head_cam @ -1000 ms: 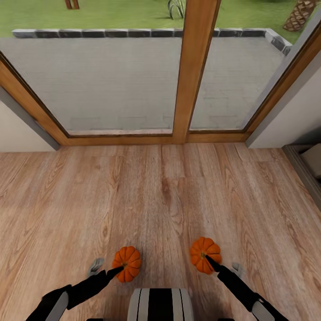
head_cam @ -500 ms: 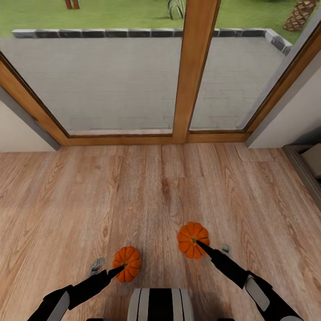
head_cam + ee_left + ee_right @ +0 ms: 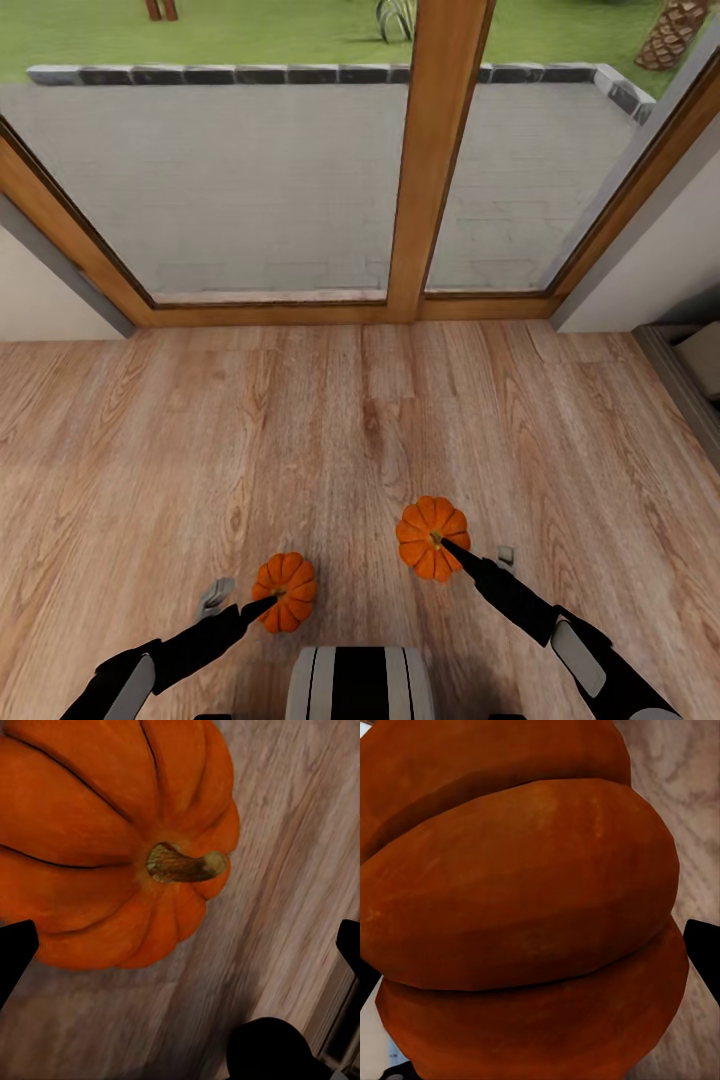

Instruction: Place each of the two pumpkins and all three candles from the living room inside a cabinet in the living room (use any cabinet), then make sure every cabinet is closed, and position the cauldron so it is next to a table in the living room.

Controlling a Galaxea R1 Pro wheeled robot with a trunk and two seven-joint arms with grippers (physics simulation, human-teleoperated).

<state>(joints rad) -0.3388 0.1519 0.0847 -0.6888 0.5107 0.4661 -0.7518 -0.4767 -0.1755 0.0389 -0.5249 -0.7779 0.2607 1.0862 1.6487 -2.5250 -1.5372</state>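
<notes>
Left gripper [image 3: 268, 603]: jaws spread, at left pumpkin [image 3: 285, 591] on wood floor [image 3: 300, 430].
Right gripper [image 3: 455, 552]: clamped on right pumpkin [image 3: 430, 537].

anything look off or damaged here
Nothing stands out. Both pumpkins look whole, one at each gripper, left and right, over a clean wooden floor. Whether the jaws grip them is unclear.

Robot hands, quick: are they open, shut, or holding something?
Left end effector: at the left pumpkin; whether it grips cannot be told.
Right end effector: at the right pumpkin; whether it grips cannot be told.
</notes>
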